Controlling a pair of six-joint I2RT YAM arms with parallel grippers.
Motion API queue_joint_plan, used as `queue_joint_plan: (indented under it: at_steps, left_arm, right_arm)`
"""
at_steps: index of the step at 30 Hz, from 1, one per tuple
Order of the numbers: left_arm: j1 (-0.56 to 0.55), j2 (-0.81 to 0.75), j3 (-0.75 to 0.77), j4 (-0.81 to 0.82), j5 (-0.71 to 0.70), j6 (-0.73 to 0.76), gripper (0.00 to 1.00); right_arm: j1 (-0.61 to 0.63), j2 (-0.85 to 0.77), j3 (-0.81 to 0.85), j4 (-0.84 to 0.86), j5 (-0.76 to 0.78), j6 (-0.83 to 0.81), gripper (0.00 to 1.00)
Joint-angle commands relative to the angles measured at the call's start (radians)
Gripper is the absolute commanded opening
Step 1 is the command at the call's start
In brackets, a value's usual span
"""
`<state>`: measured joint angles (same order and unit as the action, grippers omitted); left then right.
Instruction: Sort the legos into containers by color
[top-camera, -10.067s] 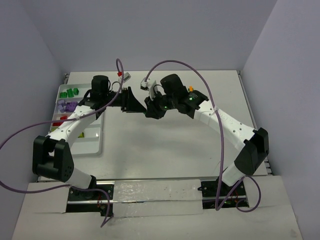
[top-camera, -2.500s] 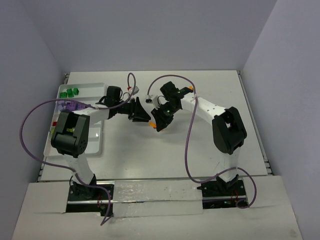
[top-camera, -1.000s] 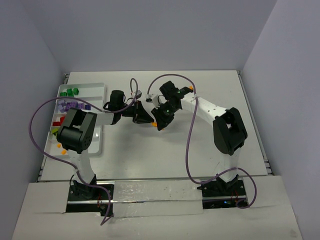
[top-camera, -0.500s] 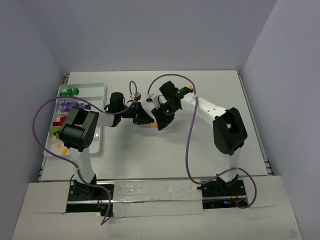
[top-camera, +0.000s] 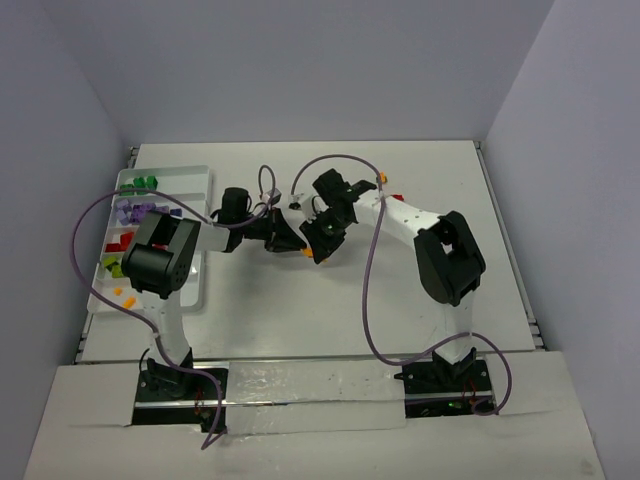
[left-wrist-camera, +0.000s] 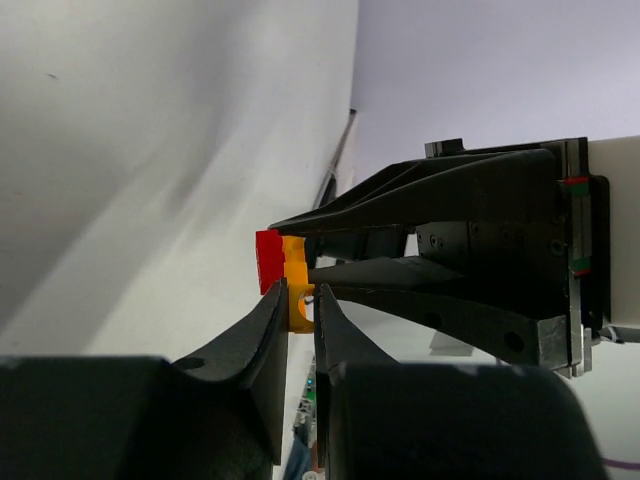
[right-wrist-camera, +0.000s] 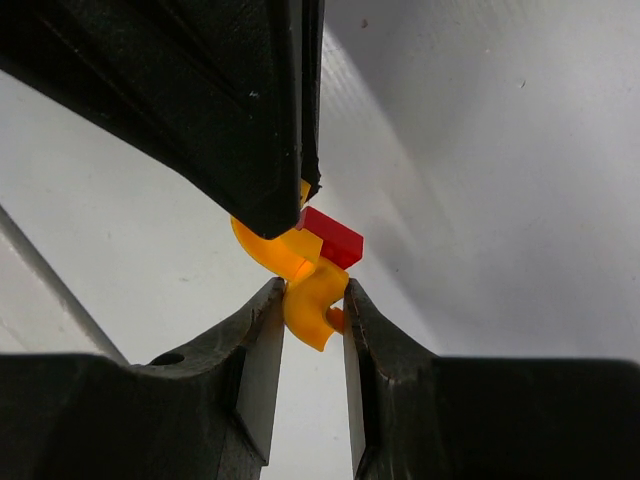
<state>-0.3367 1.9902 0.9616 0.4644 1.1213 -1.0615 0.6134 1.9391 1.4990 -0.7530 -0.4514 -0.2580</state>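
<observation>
Both tools have come down lower: over mid-surface the left tool and right tool both stay pinched on the joined orange-and-red lego clump, not yet separated, well apart from the compartment tray at the surface's left edge.

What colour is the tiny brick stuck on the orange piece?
The brick is red, clearest in the right wrist view.
</observation>
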Motion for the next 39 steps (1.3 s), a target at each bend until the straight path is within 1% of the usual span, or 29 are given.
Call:
queue_joint_plan:
  at_steps: [1,2,6,10,16,21,25,28,30,32,33,35,37,39]
  left_arm:
    - [-0.012,0.021,0.071,-0.101,0.063,0.107,0.00]
    - [-0.012,0.021,0.072,-0.101,0.063,0.107,0.00]
    - [-0.012,0.047,0.071,-0.047,0.074,0.026,0.00]
    - [-0.012,0.078,0.051,0.051,0.086,-0.074,0.00]
    - [-0.012,0.107,0.049,0.058,0.082,-0.099,0.00]
    - [-0.012,0.120,0.058,0.066,0.081,-0.101,0.00]
    - [-0.011,0.107,0.079,-0.014,0.067,-0.018,0.00]
    - [-0.007,0.072,0.121,-0.191,0.027,0.179,0.00]
    - [-0.001,0.055,0.151,-0.316,-0.011,0.247,0.00]
    - [0.001,0.012,0.179,-0.437,-0.073,0.379,0.00]
    - [0.001,0.001,0.187,-0.461,-0.115,0.412,0.00]
    - [0.001,-0.022,0.192,-0.498,-0.139,0.478,0.00]
    - [0.002,-0.037,0.191,-0.511,-0.152,0.507,0.00]
    - [0.005,-0.044,0.185,-0.505,-0.148,0.503,0.00]
  right_arm:
    - [0.006,0.067,-0.006,0.127,0.076,0.006,0.00]
    - [0.006,0.067,-0.006,0.127,0.085,0.013,0.00]
    - [0.003,0.083,-0.008,0.176,0.135,0.043,0.00]
    - [0.005,0.082,-0.020,0.220,0.197,0.084,0.00]
    - [0.002,0.070,-0.044,0.253,0.239,0.122,0.00]
    - [0.004,0.071,-0.044,0.243,0.218,0.120,0.00]
    - [0.003,0.052,-0.056,0.235,0.208,0.110,0.00]
    - [-0.015,0.027,-0.069,0.221,0.196,0.103,0.00]
    - [-0.026,0.008,-0.071,0.214,0.192,0.099,0.00]
    - [-0.062,-0.023,-0.074,0.202,0.185,0.095,0.00]
    - [-0.075,-0.031,-0.074,0.199,0.178,0.095,0.00]
    - [-0.101,-0.047,-0.072,0.190,0.151,0.095,0.00]
    - [-0.130,-0.065,-0.077,0.176,0.095,0.087,0.00]
    - [-0.138,-0.068,-0.084,0.153,0.072,0.069,0.00]
